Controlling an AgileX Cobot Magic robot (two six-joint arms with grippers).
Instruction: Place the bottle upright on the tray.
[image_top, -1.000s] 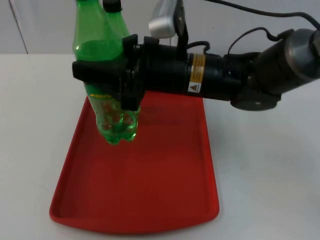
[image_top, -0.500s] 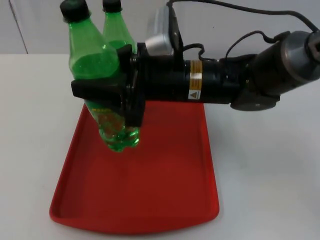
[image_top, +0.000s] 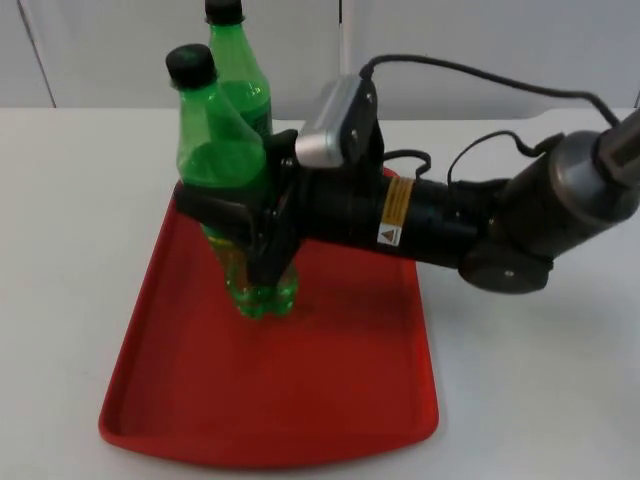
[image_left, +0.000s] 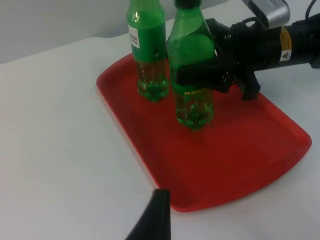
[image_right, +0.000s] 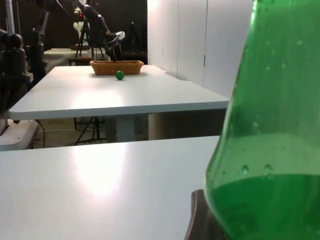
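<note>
My right gripper (image_top: 243, 228) is shut on a green bottle (image_top: 216, 150) with a black cap, gripping it around its middle. The bottle leans a little, cap toward the left, and its base hangs at or just above the red tray (image_top: 300, 400); I cannot tell if it touches. From the left wrist view the same bottle (image_left: 190, 47) sits in the black right gripper (image_left: 202, 75) over the tray (image_left: 240, 160). The right wrist view has the bottle (image_right: 270, 150) close up. One fingertip (image_left: 156, 215) of my left gripper waits off the tray's near edge.
A second green bottle (image_top: 243, 85) stands upright at the tray's far end, right behind the held one; it is the second bottle (image_left: 147, 50) in the left wrist view. White table surrounds the tray. A distant table carries a wicker basket (image_right: 116, 66).
The right gripper has brought the bottle down and to the right, from high over the tray's far left corner to just over the tray floor.
</note>
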